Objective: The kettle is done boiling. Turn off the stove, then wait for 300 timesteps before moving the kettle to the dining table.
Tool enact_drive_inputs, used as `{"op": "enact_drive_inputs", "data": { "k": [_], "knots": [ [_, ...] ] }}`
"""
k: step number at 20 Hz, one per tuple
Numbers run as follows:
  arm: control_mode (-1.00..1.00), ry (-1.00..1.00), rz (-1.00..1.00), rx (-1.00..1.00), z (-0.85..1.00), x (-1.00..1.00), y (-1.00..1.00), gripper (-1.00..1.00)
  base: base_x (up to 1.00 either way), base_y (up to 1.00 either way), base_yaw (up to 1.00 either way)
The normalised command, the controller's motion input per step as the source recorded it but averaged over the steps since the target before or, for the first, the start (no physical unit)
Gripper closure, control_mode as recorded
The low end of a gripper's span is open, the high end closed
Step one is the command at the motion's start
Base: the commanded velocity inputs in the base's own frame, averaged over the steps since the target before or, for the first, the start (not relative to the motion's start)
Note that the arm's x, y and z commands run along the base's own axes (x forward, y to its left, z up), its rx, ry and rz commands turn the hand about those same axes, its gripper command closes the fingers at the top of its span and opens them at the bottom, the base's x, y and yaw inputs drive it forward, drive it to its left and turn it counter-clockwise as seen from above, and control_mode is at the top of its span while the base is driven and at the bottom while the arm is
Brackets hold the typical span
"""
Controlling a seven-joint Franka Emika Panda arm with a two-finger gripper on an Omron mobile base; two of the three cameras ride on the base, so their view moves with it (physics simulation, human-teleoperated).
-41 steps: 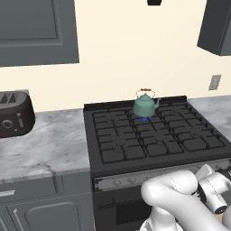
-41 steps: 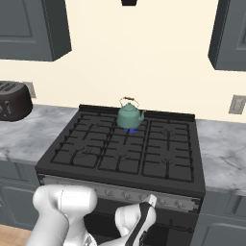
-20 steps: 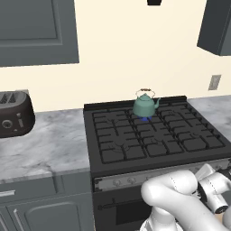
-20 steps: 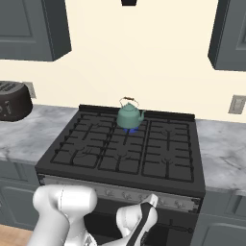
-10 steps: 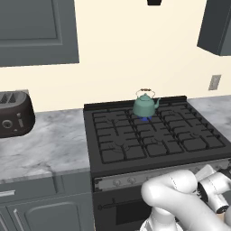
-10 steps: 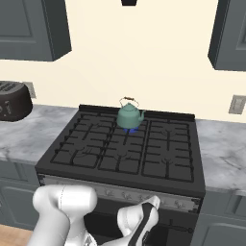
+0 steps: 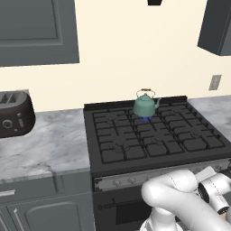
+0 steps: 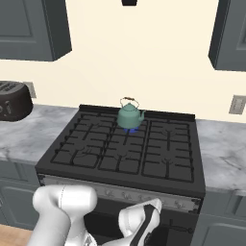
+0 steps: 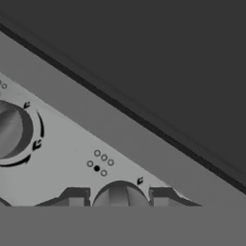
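We see the kettle (image 7: 145, 105) upright on a rear burner near the middle of the stove (image 7: 149, 140), with a small blue flame showing under its base in both base views. In the right base view the kettle (image 8: 129, 116) sits at the back of the stove (image 8: 127, 151), its spout pointing toward the right of that picture and its thin wire handle arched over the lid.

The arm comes in low before the stove's front strip. In the left base view its wrist is cut off at the lower right edge, and in the right base view the forearm hides part of the oven door (image 8: 185, 226) below the strip, so we cannot make out the fingers there.

In the hand view the gripper (image 9: 119, 196) is pressed close to the silver control panel (image 9: 62, 144), which runs tilted across the picture. The 2 dark fingertips (image 9: 74, 196) stand on either side of a small round knob (image 9: 119, 193), 1 on each flank, very near or touching it. The jaws are partly closed around that knob; we cannot tell for sure whether the pads press on it, because the lower part of the knob and of the tips is cut off. A second, larger-looking knob (image 9: 12, 129) lies at the left edge, half out of the picture. A cluster of small dots (image 9: 99, 162), 1 filled, is printed between the 2 knobs.

A dark toaster (image 7: 13, 113) stands on the marble counter (image 7: 45, 146) left of the stove, cut by the picture's edge.
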Motion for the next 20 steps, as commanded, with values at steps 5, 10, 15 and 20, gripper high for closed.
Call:
{"op": "enact_drive_inputs", "data": {
  "k": [5,10,15,20],
  "knots": [
    [-1.0,-0.07,-0.03,0.22,-0.12,-0.15,0.0,1.0,0.0,0.0,0.0],
    [-1.0,-0.08,-0.03,0.2,-0.11,-0.14,0.0,1.0,0.0,0.0,0.0],
    [-1.0,-0.07,-0.03,0.2,-0.03,-0.11,0.0,1.0,0.0,0.0,0.0],
    [-1.0,-0.08,-0.07,0.17,0.0,-0.08,0.0,1.0,0.0,0.0,0.0]
  ]
}}
